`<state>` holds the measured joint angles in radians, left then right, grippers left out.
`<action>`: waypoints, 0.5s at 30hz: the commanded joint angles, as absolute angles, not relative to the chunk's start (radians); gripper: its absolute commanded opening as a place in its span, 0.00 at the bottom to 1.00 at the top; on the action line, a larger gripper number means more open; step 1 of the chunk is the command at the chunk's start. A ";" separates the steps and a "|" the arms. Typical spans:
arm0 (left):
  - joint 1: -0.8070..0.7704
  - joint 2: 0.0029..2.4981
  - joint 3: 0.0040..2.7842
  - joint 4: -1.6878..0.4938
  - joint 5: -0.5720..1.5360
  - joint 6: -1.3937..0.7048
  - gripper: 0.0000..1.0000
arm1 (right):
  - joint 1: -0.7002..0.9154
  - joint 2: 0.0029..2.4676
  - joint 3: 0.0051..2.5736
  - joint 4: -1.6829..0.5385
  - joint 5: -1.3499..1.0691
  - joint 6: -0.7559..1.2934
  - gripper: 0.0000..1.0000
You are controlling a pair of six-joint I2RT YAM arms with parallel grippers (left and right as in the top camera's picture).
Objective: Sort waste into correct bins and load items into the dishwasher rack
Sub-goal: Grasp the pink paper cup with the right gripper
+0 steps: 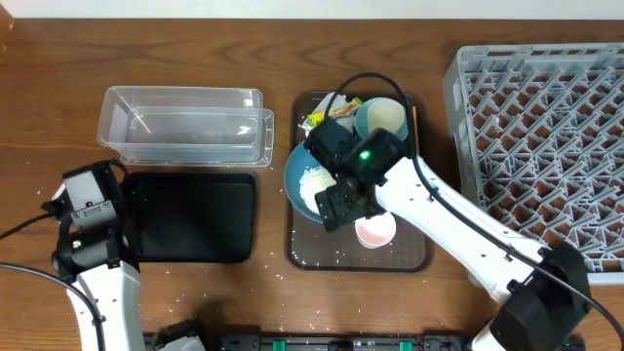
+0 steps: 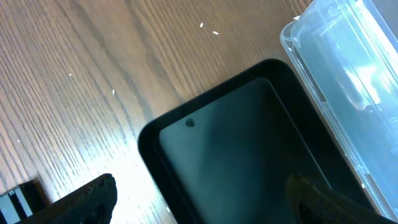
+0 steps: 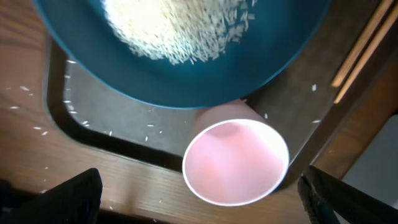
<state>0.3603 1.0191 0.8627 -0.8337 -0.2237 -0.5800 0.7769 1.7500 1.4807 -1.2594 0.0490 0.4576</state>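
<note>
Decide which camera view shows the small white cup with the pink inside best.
Right wrist view: the small white cup with the pink inside sits large, mouth facing the camera. Overhead shows it small, beside the right arm. The left wrist view misses it.

Logged serving tray (image 1: 322, 252) as dark brown, flecked with white grains. On tray: recorded large bowl (image 1: 295, 171) as dark blue, rice (image 1: 314, 181) white; cup (image 1: 375, 232) white outside, pink inside; small bowl (image 1: 382, 119) light blue; wrapper (image 1: 314, 121) yellow-green; chopsticks (image 1: 415, 127) pale wood. Right of tray: noted rack (image 1: 546, 127) as grey, lattice-patterned. Left of tray: noted tub (image 1: 185, 125) as clear, bin tray (image 1: 195, 216) as black. Under tray: noted table (image 1: 49, 97) as mid-brown, streaked grain.
</note>
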 commanded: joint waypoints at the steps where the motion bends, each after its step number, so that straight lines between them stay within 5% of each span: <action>1: 0.366 1.014 0.879 -0.837 -0.233 -0.589 0.89 | 0.791 1.753 1.422 -1.222 -0.003 0.508 0.99; 6: 0.366 1.014 0.879 -0.837 -0.233 -0.589 0.90 | 0.799 1.753 1.355 -1.169 -0.019 0.508 0.96; 15: 0.366 1.014 0.879 -0.837 -0.233 -0.589 0.90 | 0.818 1.753 1.287 -1.097 -0.015 0.508 0.47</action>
